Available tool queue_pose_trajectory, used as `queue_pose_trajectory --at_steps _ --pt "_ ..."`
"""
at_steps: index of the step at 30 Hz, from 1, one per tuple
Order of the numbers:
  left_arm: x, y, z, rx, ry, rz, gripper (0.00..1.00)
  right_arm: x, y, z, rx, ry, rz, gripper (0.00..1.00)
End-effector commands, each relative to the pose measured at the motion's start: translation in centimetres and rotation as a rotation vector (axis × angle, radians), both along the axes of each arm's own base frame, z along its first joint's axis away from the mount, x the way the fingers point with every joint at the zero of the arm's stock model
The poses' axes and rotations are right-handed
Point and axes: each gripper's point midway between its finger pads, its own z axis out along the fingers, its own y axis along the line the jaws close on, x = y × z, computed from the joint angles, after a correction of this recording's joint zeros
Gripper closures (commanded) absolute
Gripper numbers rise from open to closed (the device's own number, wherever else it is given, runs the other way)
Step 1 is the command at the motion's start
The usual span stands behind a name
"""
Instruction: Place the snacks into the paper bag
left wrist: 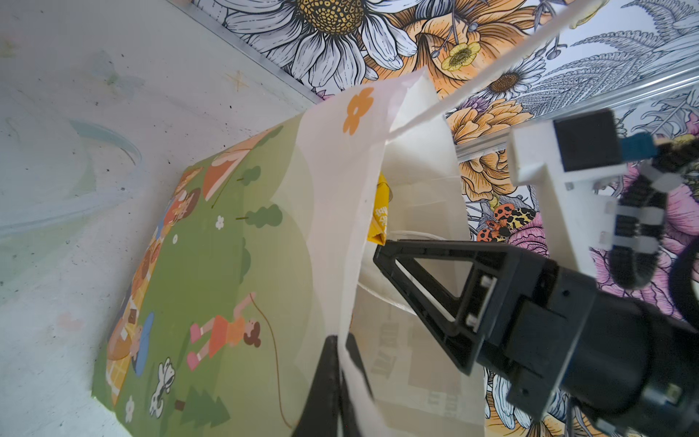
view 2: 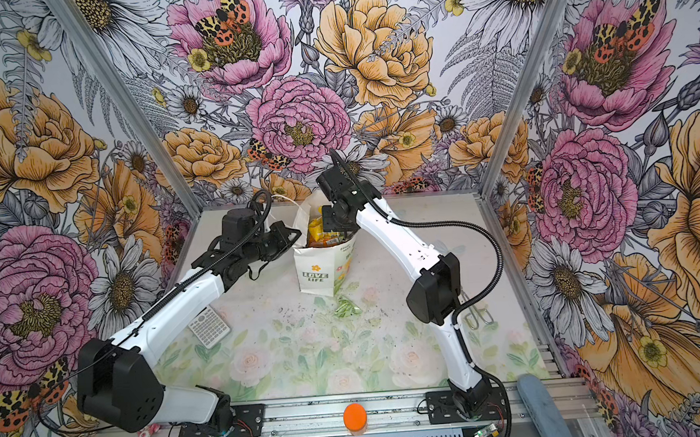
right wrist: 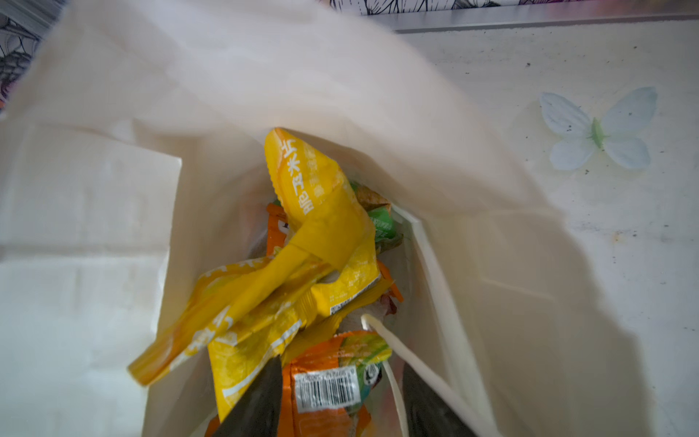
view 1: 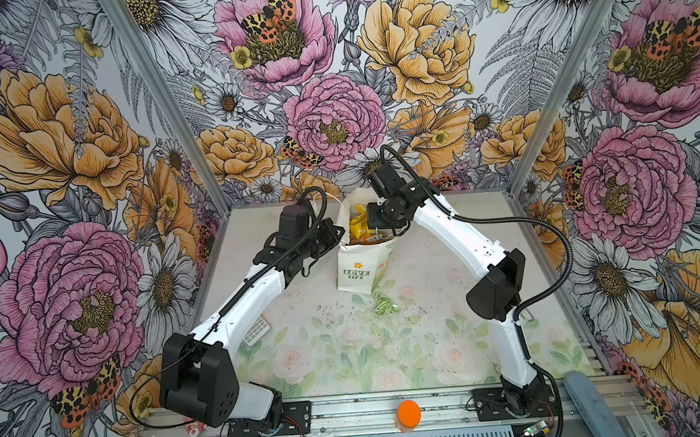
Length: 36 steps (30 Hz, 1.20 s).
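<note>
— What lies nearest, at the front?

— A jar (view 1: 409,415) with a round, smooth orange lid. It stands on the ribbed metal rail (view 1: 351,411).

— And on the table (view 1: 426,273)?

— A flat calculator (view 2: 209,329) with rows of small keys lies under the left arm. Nearer the middle lies a small, crinkly pale green packet (view 1: 383,305). It is just in front of the paper bag (view 1: 353,269), not inside it.

— How is the bag?

— It is tall and white, of thin paper, and it stands with the mouth open. The left gripper (left wrist: 338,340) is closed on its rim, and the paper is pinched between the two black fingers (left wrist: 327,363).

— And the right gripper (right wrist: 342,378)?

— It is down in the mouth of the bag. A shiny orange packet (right wrist: 325,389) with a barcode lies between its fingers, which stand apart, and a white cord handle (right wrist: 416,363) is beside it. I cannot tell if they press the packet. Deeper in the bag sits a folded, glossy yellow packet (right wrist: 325,234).
</note>
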Motion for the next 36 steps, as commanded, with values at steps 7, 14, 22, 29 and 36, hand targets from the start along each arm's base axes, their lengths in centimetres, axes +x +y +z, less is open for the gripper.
queue_pose_trajectory --at_steps 7,14,22,29,36 --pt "-0.5 0.9 -0.8 0.013 0.007 0.002 1.00 2.8 -0.5 -0.1 0.072 -0.043 -0.098 0.50" --pt "-0.5 1.1 -0.7 0.010 0.007 0.006 1.00 3.1 -0.9 -0.2 0.085 -0.045 -0.117 0.54" --pt "-0.4 1.2 -0.6 0.011 0.003 0.013 1.00 1.1 -1.6 2.5 0.093 -0.080 -0.120 0.52" --pt "-0.8 0.9 0.2 0.036 -0.037 0.046 1.00 -0.3 -2.5 4.5 0.081 -0.108 -0.123 0.51" --pt "-1.9 0.3 1.8 0.050 -0.090 0.064 1.00 -1.1 -3.1 3.8 0.043 -0.069 -0.118 0.50"
